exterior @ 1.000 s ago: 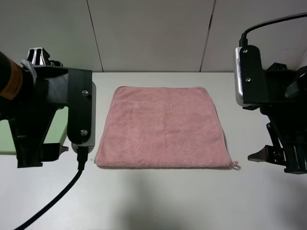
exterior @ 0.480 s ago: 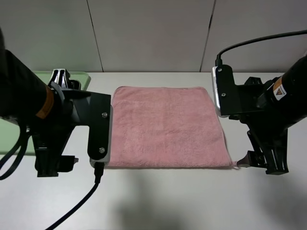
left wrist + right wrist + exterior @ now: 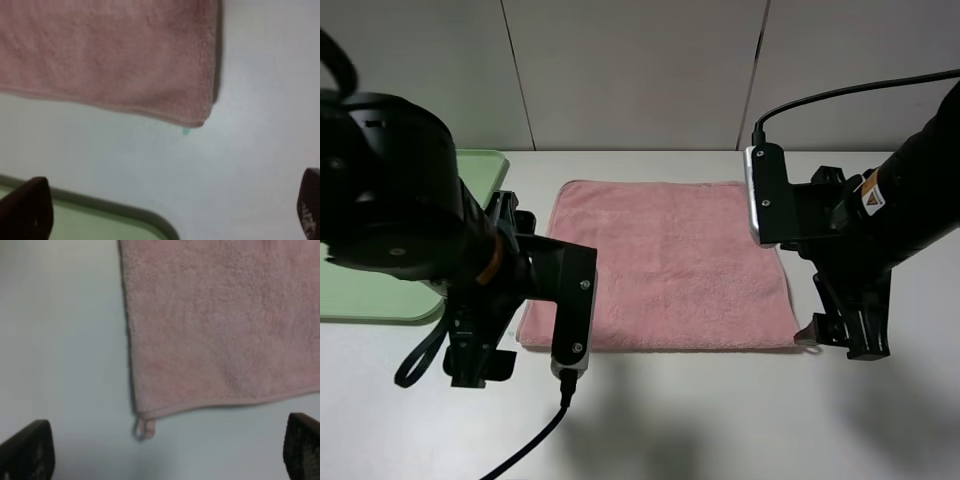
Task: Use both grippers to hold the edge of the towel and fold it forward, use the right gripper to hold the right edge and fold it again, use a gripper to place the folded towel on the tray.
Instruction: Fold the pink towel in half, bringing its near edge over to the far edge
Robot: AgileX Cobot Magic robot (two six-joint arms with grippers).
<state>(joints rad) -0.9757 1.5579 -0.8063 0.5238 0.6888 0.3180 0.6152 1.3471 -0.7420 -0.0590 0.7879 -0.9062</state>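
Nearest, the left gripper point(image 3: 480, 365) and right gripper point(image 3: 840, 338) are seen with jaws wide and empty by the near corners of the towel point(image 3: 665, 265), which is spread flat on the tabletop point(image 3: 720, 420) beside the tray point(image 3: 380, 295). If the thin hem point(image 3: 660, 347) is missed on either side, the fold could be skewed.

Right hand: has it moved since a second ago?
Yes. The right hand has shifted left in the exterior view, closing on the towel's near right corner; the towel itself lies unmoved.
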